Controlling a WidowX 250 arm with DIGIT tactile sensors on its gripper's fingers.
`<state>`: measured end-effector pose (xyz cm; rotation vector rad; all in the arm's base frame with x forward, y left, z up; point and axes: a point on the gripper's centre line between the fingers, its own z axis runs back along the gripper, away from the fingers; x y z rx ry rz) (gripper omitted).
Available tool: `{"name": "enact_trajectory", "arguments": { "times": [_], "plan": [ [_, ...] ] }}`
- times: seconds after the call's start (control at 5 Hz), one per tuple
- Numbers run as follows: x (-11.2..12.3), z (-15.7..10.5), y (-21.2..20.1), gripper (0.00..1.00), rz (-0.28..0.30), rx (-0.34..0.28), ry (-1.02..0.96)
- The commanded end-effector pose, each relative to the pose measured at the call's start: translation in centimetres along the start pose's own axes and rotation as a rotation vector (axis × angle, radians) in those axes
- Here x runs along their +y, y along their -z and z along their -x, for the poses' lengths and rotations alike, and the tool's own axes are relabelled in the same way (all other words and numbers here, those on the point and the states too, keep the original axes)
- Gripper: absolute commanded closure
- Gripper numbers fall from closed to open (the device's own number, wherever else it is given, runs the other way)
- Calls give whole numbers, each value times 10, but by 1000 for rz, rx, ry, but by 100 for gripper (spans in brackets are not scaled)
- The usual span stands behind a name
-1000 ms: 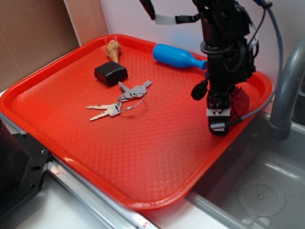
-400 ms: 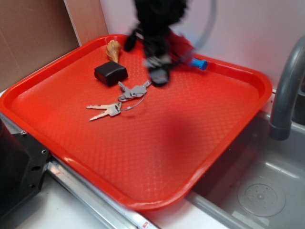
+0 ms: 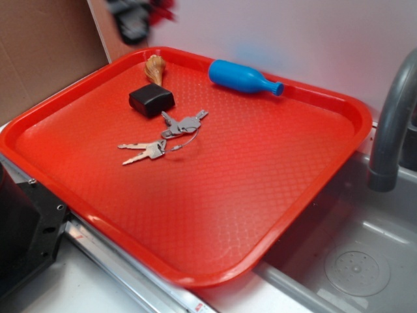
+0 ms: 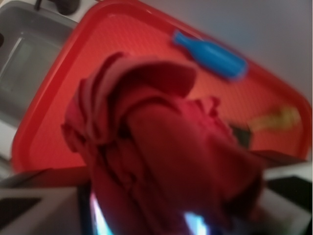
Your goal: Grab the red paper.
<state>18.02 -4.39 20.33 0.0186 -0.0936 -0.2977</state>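
Note:
The red paper [image 4: 161, 161], a creased dark crimson ball, fills the middle of the wrist view, held between the jaws. My gripper [image 3: 133, 19] is a blurred dark shape high at the top left of the exterior view, above the tray's far corner. A smear of the red paper [image 3: 163, 10] shows beside it. The fingers are visible on either side of the paper in the wrist view.
The bright red tray [image 3: 215, 215] carries a blue bottle [image 3: 242, 77], a black box [image 3: 151, 100], keys [image 3: 166, 134] and a tan shell-like object [image 3: 155, 68]. A grey sink [image 3: 355, 261] and faucet [image 3: 391, 124] lie at the right. A cardboard wall [image 3: 39, 59] stands at the left.
The gripper rose from the tray's right edge with the red paper and swept left across the tray to the top left corner, well above the surface.

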Motion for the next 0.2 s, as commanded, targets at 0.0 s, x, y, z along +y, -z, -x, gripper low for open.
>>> {"name": "enact_trajectory", "arguments": {
  "times": [0.0],
  "plan": [
    [5, 33, -36, 100, 73, -8, -402]
  ]
}}
